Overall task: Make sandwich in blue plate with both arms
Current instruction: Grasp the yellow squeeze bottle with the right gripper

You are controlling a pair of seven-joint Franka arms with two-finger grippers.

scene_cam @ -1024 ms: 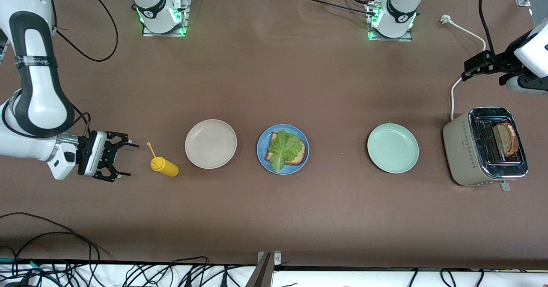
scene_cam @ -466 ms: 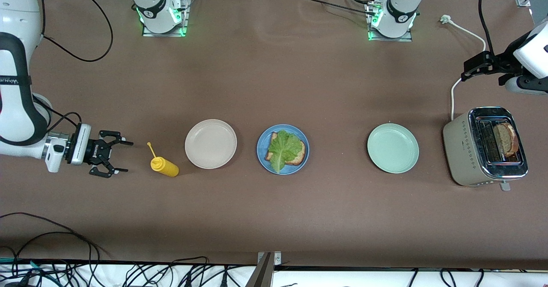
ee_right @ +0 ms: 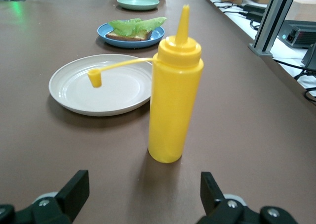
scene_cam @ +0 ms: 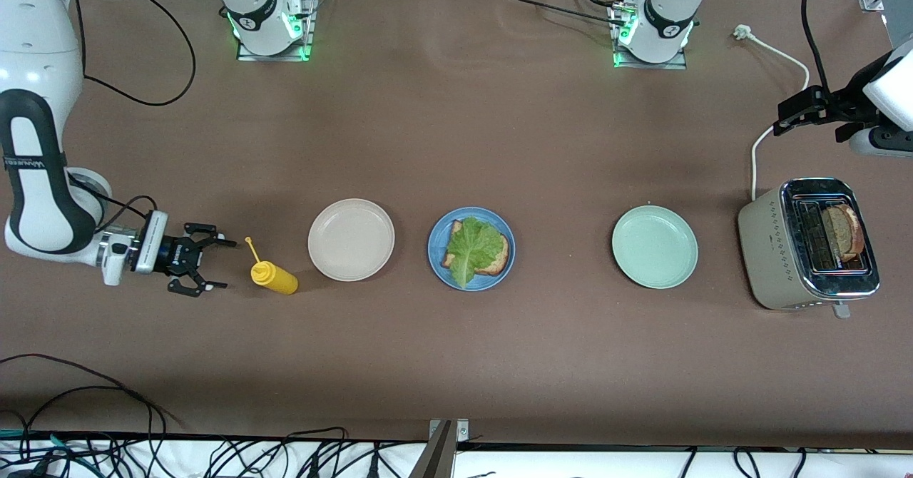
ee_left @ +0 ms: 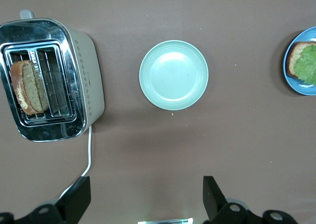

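Observation:
The blue plate (scene_cam: 438,262) sits mid-table with the sandwich: one brown toast slice (scene_cam: 501,257) with a ruffled lettuce leaf (scene_cam: 472,246) on top. A second toast slice (scene_cam: 845,232) stands in the toaster (scene_cam: 767,250). My right gripper (scene_cam: 222,264) is open, low over the table at the right arm's end, and faces a yellow squeeze bottle (ee_right: 175,100) just ahead of its fingertips without touching it. My left gripper (scene_cam: 781,118) is open and holds nothing, high over the table beside the toaster's white cord (scene_cam: 754,157).
A beige plate (scene_cam: 351,239) lies between the bottle (scene_cam: 274,277) and the blue plate (ee_right: 148,40). A pale green plate (scene_cam: 655,246) lies between the blue plate and the toaster. The bottle's cap hangs off on its strap (ee_right: 95,78) away from the beige plate.
The right arm has come down and brought its open gripper closer to the yellow bottle. The left gripper has barely shifted.

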